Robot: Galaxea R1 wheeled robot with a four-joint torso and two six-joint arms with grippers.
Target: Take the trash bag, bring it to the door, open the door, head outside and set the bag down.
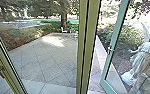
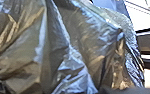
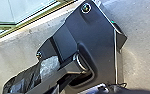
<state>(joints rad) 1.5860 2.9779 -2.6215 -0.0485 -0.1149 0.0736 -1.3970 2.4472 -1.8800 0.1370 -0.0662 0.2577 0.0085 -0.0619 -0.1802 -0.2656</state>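
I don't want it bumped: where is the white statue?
The white statue stands at the right of the head view, seen through the open glass door, to the right of its handle.

In the head view, a pale winged statue [image 1: 142, 58] is standing at the right, with its draped clothing hanging in folds. Shrubs [image 1: 128, 35] are growing behind it. Diagonal joint lines are crossing the paving [image 1: 47, 61], and a bright patch of sunlight is falling on its far part. A white chair [image 1: 63, 30] is standing near the base of a tree trunk [image 1: 64, 18]. Low planting [image 1: 23, 37] is bordering the paving at the left.
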